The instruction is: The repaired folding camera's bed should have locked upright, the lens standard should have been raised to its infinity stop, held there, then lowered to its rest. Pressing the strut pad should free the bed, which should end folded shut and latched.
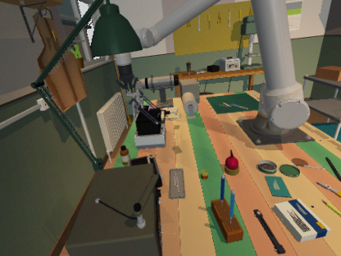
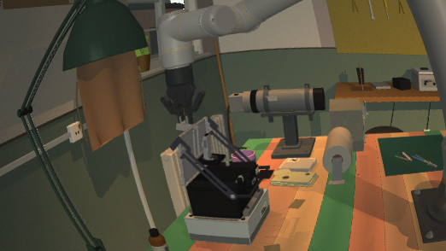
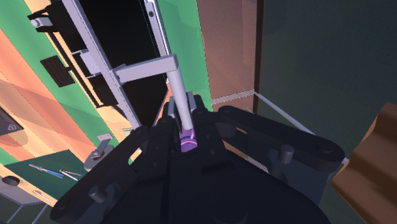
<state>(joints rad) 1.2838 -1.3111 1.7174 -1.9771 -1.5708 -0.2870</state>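
The folding camera (image 2: 222, 188) sits on a pale grey base at the bench's left side, and its grey bed (image 2: 197, 143) leans up and back from the black body on two thin struts. A grey handle rod with a purple tip (image 3: 187, 140) sticks out from the bed's upper edge. That rod is gripped by my gripper (image 2: 184, 112), which hangs closed just above the bed (image 1: 137, 100). A purple round item (image 2: 243, 155) shows behind the body. The wrist camera hides the strut pad.
The white radiator (image 1: 111, 119) and green wall stand close to the left of the camera. A grey telescope on a stand (image 2: 282, 102) and a paper roll (image 2: 337, 150) stand to its right. A green lamp (image 1: 114, 35) hangs overhead, with a dark box (image 1: 119, 205) nearer.
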